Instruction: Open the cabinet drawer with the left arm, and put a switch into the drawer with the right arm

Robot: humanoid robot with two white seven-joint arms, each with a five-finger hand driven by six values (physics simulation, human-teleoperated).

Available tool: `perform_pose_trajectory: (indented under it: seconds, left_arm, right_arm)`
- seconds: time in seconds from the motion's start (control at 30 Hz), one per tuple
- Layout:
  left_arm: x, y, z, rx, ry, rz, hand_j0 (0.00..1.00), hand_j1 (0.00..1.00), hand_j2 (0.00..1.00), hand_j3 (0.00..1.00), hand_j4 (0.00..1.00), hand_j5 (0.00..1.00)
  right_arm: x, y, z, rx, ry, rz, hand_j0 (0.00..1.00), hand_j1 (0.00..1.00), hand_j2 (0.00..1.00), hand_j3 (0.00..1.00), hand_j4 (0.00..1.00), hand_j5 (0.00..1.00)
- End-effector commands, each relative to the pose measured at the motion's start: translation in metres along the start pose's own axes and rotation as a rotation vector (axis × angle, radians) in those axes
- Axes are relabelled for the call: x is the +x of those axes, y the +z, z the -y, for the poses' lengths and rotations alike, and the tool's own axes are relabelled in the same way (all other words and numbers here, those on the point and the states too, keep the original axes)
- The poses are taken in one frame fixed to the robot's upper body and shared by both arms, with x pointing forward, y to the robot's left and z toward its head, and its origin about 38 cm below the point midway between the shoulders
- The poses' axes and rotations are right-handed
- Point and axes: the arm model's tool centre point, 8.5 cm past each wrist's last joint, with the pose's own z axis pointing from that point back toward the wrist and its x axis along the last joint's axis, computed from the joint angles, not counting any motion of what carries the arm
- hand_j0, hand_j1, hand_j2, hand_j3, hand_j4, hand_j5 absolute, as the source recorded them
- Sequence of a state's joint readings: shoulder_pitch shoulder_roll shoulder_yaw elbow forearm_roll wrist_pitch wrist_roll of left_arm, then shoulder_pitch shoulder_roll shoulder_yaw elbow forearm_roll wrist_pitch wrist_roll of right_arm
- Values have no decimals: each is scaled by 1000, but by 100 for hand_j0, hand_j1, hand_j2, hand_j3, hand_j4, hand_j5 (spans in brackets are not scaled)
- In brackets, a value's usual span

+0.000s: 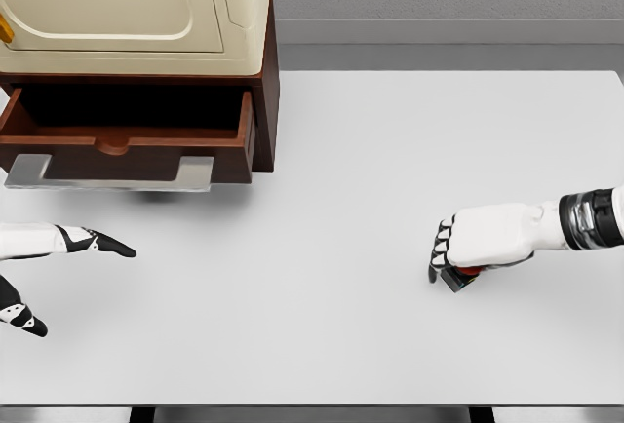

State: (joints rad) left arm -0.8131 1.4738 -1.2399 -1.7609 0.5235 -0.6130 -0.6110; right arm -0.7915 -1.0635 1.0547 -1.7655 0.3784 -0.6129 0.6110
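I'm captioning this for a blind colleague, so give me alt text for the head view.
The right hand curls over a small red and grey switch on a white table. At upper left, a brown cabinet has its drawer pulled open, with a grey handle in front. The left hand rests open at the left edge, holding nothing.

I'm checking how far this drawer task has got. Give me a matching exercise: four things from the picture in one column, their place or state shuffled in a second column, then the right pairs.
Things:
1. drawer
2. switch
3. left hand
4. table

Places or states:
A. white, bearing the cabinet at its far left
B. pulled open, metal handle facing the robot
C. holds nothing, low at the picture's left edge
D. under the right hand, on the table at the right

Pairs: 1-B, 2-D, 3-C, 4-A
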Motion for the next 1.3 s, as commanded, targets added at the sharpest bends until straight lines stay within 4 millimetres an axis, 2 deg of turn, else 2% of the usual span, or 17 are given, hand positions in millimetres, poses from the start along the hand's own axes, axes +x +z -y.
perform_pose_trajectory:
  seconds: [0.0,0.07,0.13,0.3,0.4,0.97,1.03,1.2,1.27]
  left_arm:
    - [0,1,-1,6,5,0,100,100,100,100,100,100]
    - [0,1,-1,6,5,0,100,100,100,100,100,100]
    - [0,1,-1,6,5,0,100,100,100,100,100,100]
    - [0,1,-1,6,5,0,100,100,100,100,100,100]
    - [0,1,-2,7,4,0,100,100,100,100,100,100]
    - [0,1,-1,6,5,0,100,100,100,100,100,100]
    - [0,1,-1,6,5,0,100,100,100,100,100,100]
    - [0,1,-2,7,4,0,100,100,100,100,100,100]
    - [0,1,-1,6,5,0,100,100,100,100,100,100]
  right_arm:
    - [0,1,0,0,-5,-1,71,71,71,71,71,71]
    - [0,1,-1,0,-5,-2,72,72,72,72,72,72]
    - [0,1,-1,0,-5,-2,79,79,79,79,79,79]
    - [0,0,-1,0,-5,0,83,83,83,83,83,83]
    - [1,-1,0,-2,-3,3,79,79,79,79,79,79]
    - [1,0,2,-11,-10,8,79,79,79,79,79,79]
    - [1,0,1,-9,-11,8,71,71,71,71,71,71]
    - [1,0,-1,-4,-16,9,75,75,75,75,75,75]
    - [2,0,-1,-4,-15,9,66,66,66,66,66,66]
